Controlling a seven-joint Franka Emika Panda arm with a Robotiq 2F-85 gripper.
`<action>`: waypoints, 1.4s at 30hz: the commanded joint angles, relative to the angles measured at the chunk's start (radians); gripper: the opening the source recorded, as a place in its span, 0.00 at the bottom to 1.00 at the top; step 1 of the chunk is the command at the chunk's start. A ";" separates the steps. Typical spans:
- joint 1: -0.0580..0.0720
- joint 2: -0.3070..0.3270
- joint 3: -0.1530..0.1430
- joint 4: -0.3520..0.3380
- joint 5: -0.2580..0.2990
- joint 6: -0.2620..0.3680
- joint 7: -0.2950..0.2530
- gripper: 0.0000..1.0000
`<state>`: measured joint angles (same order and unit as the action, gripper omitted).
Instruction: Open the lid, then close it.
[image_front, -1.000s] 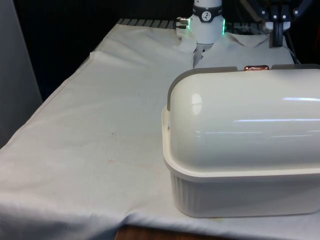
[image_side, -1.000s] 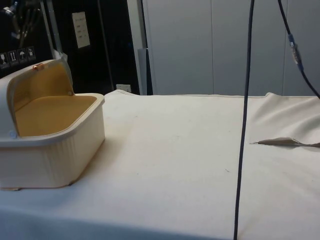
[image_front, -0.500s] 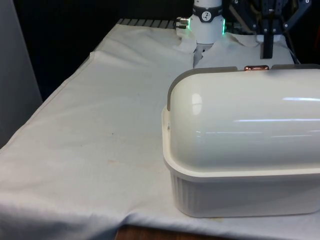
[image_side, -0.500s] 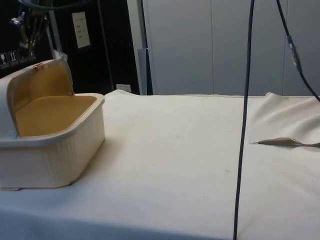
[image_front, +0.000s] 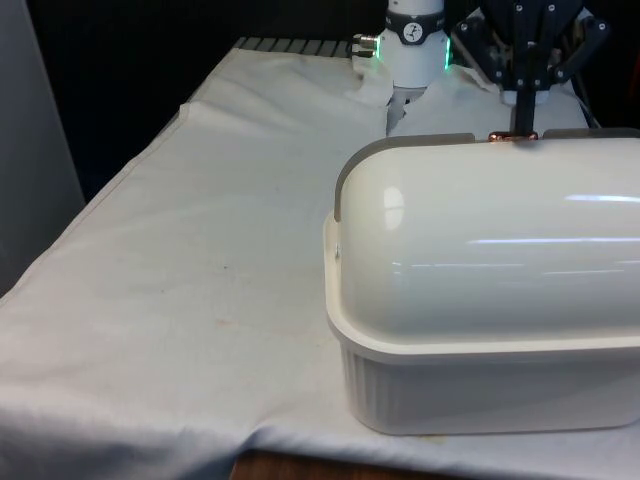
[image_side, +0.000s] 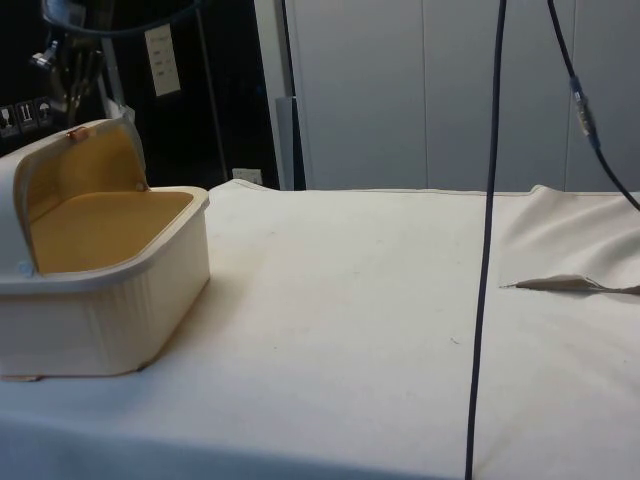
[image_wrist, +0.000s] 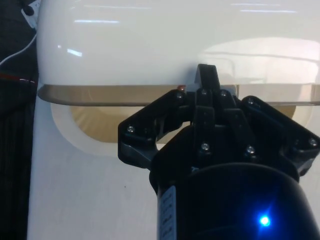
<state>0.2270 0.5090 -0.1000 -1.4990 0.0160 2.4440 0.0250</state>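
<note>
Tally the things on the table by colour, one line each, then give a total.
Cream: 1, the bread box, its lid rolled back, interior open in the side view.
White: 1, the cloth covering the table.
Copper: 1, the small handle on the lid's edge, with the black pincer right above it.
Total: 3

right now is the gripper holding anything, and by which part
Cannot be told. The gripper is down at the copper handle on the bread box lid's raised edge, but a grip is not visible.

Cream bread box (image_front: 480, 330), lid (image_front: 490, 240) rolled open
</note>
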 joint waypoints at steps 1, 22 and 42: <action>-0.003 -0.001 0.003 -0.001 0.006 -0.006 -0.004 0.00; -0.001 -0.031 0.004 -0.028 0.008 -0.082 -0.001 0.00; -0.001 -0.072 0.012 -0.083 0.014 -0.207 -0.001 0.00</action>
<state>0.2280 0.4440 -0.0920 -1.5730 0.0200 2.2390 0.0270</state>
